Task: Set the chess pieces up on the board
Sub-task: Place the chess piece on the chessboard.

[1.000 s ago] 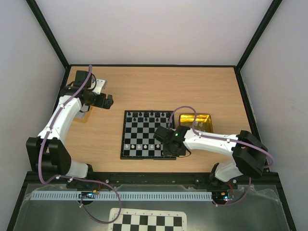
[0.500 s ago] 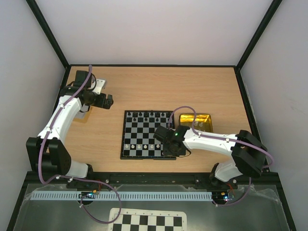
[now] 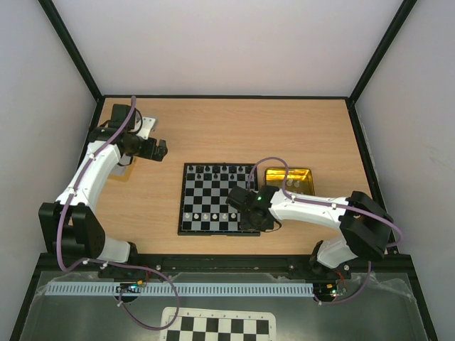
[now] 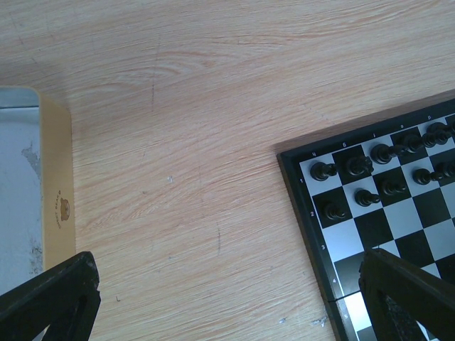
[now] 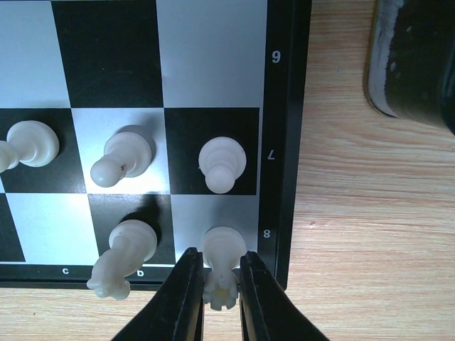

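The board (image 3: 183, 199) lies mid-table with black chessmen (image 3: 217, 169) along its far rows and white chess pieces (image 3: 205, 214) on the near rows. My right gripper (image 3: 249, 223) is low over the near right corner. In the right wrist view its fingers (image 5: 188, 298) hug a white rook (image 5: 224, 249) that stands on the light corner square beside the frame (image 5: 284, 142). A white knight (image 5: 124, 252) and two pawns (image 5: 220, 163) stand next to it. My left gripper (image 3: 160, 149) hovers open above bare wood, left of the board (image 4: 298, 199), with nothing between its fingers.
A shiny gold tin tray (image 3: 302, 177) sits just right of the board, behind the right arm. A flat tin with a tan rim (image 4: 57, 199) lies under the left wrist. A loose checker sheet (image 3: 220, 327) is below the table edge.
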